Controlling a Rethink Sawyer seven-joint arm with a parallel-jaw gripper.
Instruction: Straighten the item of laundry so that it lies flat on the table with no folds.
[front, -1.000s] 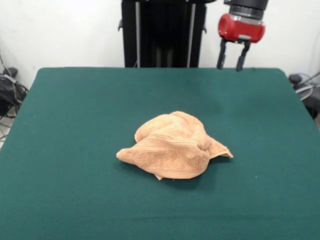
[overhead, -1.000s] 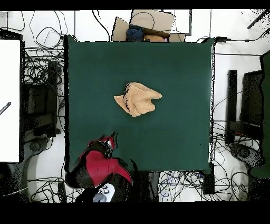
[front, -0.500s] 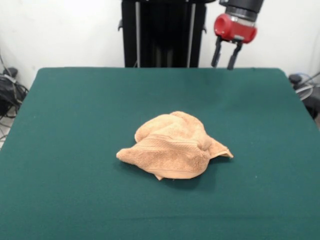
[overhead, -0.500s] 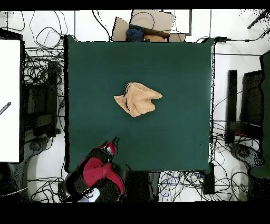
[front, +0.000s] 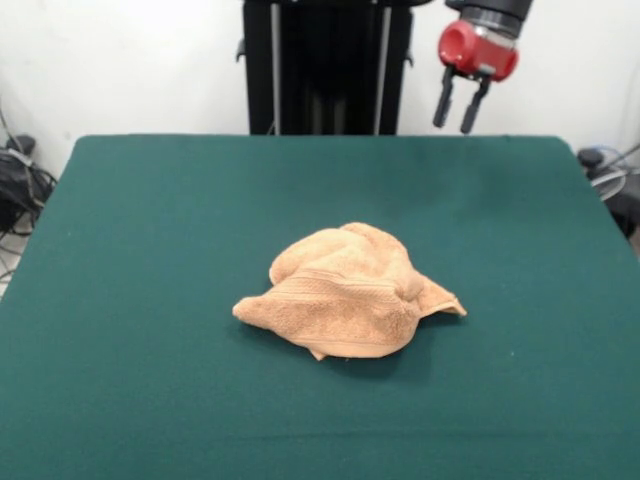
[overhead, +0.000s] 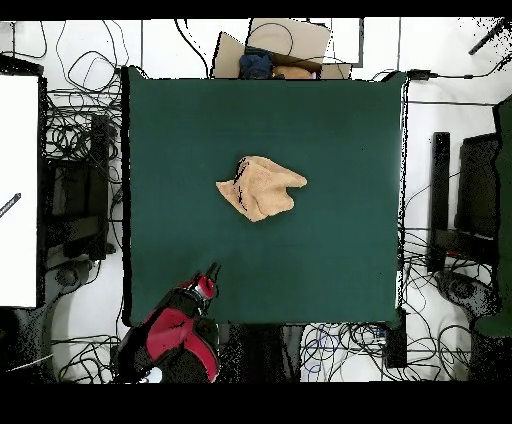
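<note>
The item of laundry (front: 348, 291), an orange-tan towel, lies crumpled in a heap near the middle of the green table (front: 150, 220), with a corner poking out to its right. From overhead the laundry (overhead: 260, 187) is the same bunched lump on the table (overhead: 330, 130). My gripper (front: 456, 110) hangs high over the far right edge, well away from the laundry, its two black fingers (front: 444, 100) apart and nothing between them. Overhead, the gripper (overhead: 212, 272) is at the table's lower left edge.
A cardboard box (overhead: 275, 50) with items sits beyond the table's top edge overhead. Cables (overhead: 85, 130) and equipment surround the table on both sides. A white panel (overhead: 18, 190) stands at the left.
The gripper has shifted slightly up in the front view, turning a little. The laundry has not moved.
</note>
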